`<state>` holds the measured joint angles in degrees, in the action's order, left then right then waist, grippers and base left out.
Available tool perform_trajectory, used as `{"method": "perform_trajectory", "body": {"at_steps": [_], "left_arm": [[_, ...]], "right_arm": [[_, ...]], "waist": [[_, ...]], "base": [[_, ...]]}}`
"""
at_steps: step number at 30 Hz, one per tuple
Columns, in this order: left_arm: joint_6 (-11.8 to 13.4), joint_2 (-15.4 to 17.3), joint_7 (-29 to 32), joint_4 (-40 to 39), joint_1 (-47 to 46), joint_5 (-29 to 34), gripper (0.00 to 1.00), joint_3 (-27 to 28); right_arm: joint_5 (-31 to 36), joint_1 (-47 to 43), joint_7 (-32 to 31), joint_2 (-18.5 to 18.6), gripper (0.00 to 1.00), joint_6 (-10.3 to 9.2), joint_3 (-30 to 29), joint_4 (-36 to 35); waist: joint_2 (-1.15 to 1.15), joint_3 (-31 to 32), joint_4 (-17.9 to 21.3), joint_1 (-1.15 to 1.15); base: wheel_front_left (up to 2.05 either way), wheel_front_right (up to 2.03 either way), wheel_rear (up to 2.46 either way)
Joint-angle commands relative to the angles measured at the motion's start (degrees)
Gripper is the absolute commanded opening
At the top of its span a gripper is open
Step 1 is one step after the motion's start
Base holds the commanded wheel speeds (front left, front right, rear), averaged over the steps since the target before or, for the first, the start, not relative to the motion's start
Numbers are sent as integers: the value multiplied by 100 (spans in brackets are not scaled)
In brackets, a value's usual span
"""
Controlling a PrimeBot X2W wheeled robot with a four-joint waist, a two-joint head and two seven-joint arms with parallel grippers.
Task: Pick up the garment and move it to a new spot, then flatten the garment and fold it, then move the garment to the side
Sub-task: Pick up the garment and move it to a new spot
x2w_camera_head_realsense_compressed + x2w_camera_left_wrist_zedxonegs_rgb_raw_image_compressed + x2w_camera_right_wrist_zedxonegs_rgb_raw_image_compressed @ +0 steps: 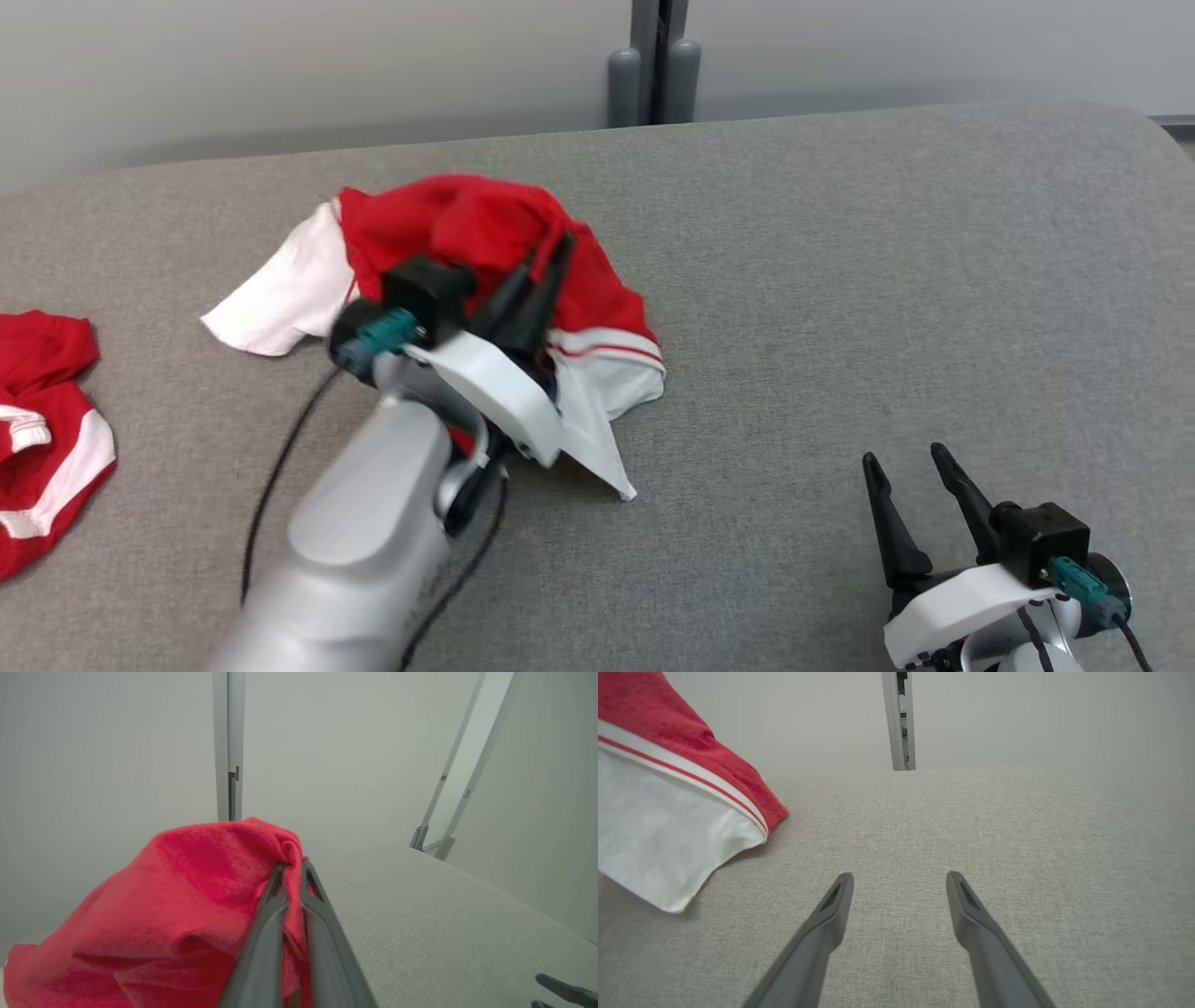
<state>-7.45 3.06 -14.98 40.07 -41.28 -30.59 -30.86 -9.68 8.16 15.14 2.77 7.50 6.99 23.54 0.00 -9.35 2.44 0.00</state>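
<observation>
The garment (467,233) is red with white panels and striped trim, hanging from my left gripper over the grey table, left of centre. My left gripper (551,250) is shut on a pinch of its red cloth. The left wrist view shows that gripper (292,864) pinching a red fold, with the garment (177,905) draping down to the left. My right gripper (906,455) stands open over bare table at the lower right, apart from the cloth. Ahead of the open right gripper (899,877) is bare table, and the garment (668,826) hangs at the upper left of that view.
A second red and white garment (47,439) lies at the table's left edge. The grey table (887,280) spreads wide to the right. A grey post (658,65) rises behind the table's far edge against a pale wall.
</observation>
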Motion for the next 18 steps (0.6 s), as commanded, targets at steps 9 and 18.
{"method": "perform_trajectory", "body": {"at_steps": [9, 18], "left_arm": [[98, 6, -29, -736, 502, -637, 0, -1718], [720, 93, -22, -430, 1140, 128, 100, -894]], "right_arm": [[-159, 47, 1, 26, 100, -1, 12, 25], [-213, -42, 1, 26, 100, -1, -17, 50]], "waist": [[0, -31, 224, 0], [0, 225, 20, 0]], "base": [[0, 0, 0], [0, 0, 0]]}}
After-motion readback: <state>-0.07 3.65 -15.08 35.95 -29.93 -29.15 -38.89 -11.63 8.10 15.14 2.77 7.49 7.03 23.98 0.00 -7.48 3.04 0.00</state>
